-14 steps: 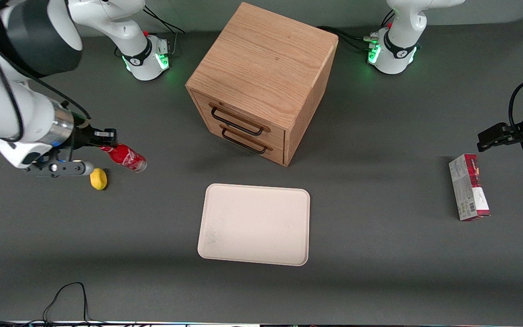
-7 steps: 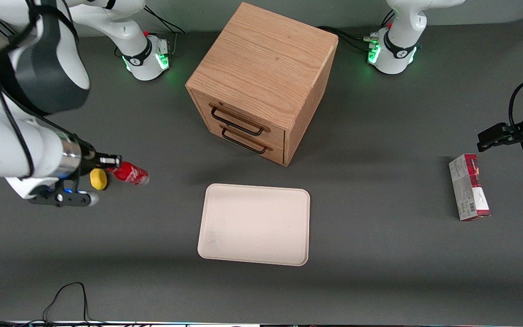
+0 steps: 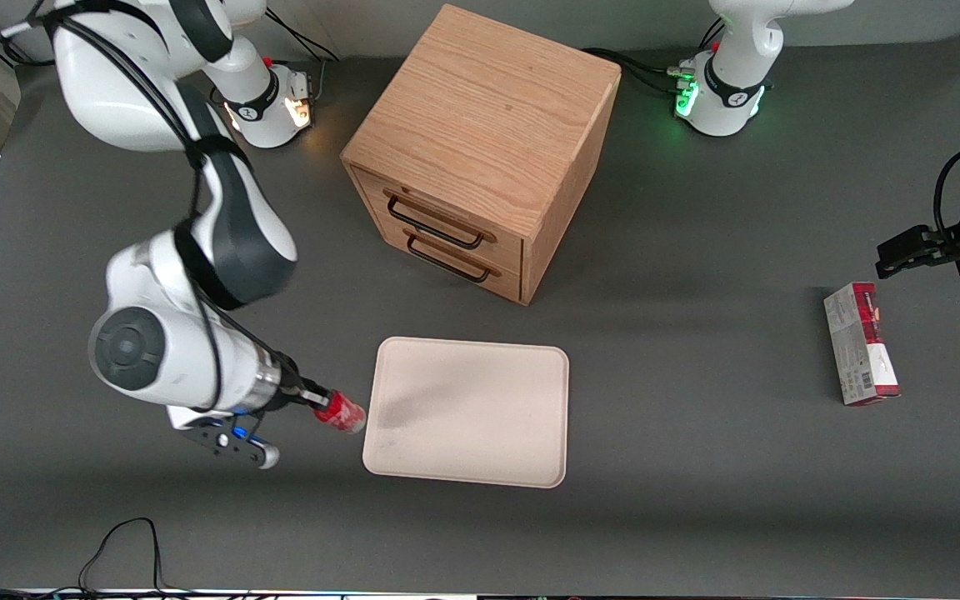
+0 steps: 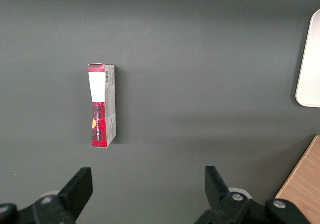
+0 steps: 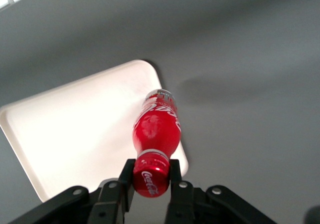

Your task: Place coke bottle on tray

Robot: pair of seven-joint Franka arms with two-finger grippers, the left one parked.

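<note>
Item, my gripper [image 3: 319,403]: raised off the table [image 3: 697,500], at the working arm's end, just beside the tray's short edge; my two fingers [image 5: 126,180] are closed tight on the capped neck of the bottle, one on each side of it. Item, coke bottle [image 3: 341,412]: red, white script on its label, held by me in the air and tilted, its clear base pointing toward the tray and, seen from my wrist, hanging over the tray's corner. Item, tray [image 3: 480,417]: cream, rectangular, low rim, lying flat on the dark table in front of the cabinet and nearer to the front camera than it; nothing rests on it. Item, wooden cabinet [image 3: 488,125]: two drawers with dark handles, both shut. Item, red-and-grey carton [image 3: 860,343]: lying flat toward the parked arm's end of the table, well apart from the tray.
</note>
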